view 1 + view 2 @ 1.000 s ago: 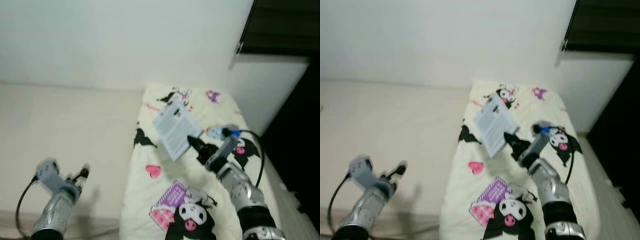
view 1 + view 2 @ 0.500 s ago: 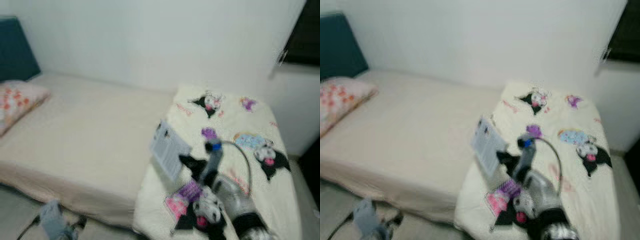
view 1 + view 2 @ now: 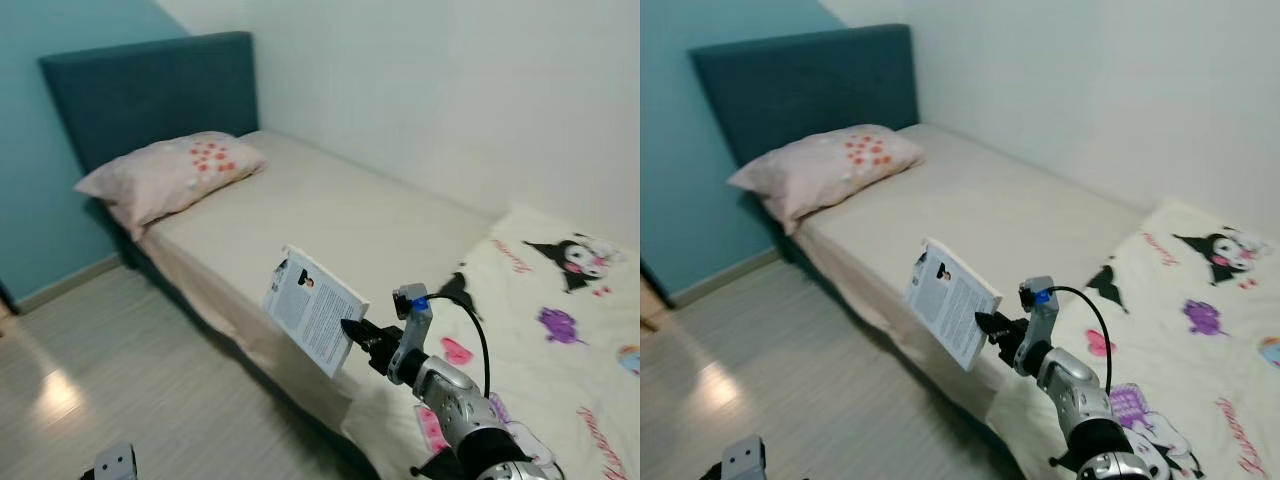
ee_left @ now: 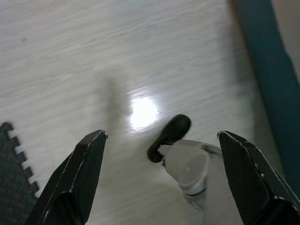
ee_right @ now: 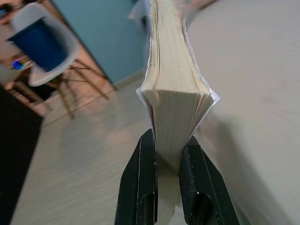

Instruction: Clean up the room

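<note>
Right gripper (image 5: pixel 165 161) clamped on a paperback book (image 3: pixel 313 310), held aloft at the edge of the bed (image 3: pixel 330 215), left gripper (image 4: pixel 159 176) spread wide above the pale wood floor (image 4: pixel 70 61), pink pillow (image 3: pixel 170 172) by a teal headboard (image 3: pixel 150 90)

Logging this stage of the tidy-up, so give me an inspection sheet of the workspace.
Surface: beige bed, bare mattress top; wood-look floor beside it.
Job's things: book, closed, held in the air over the bed's edge.
Clutter: cartoon-print blanket spread over the foot of the bed; pink flowered pillow at the head.
Grippers: right gripper shut on the book, pinching its lower edge; left gripper open, hanging low over the floor.
Cables: black cable looping from the right wrist.
Surroundings: teal headboard, teal wall, white wall; white chair with a blue bucket on it across the room.
</note>
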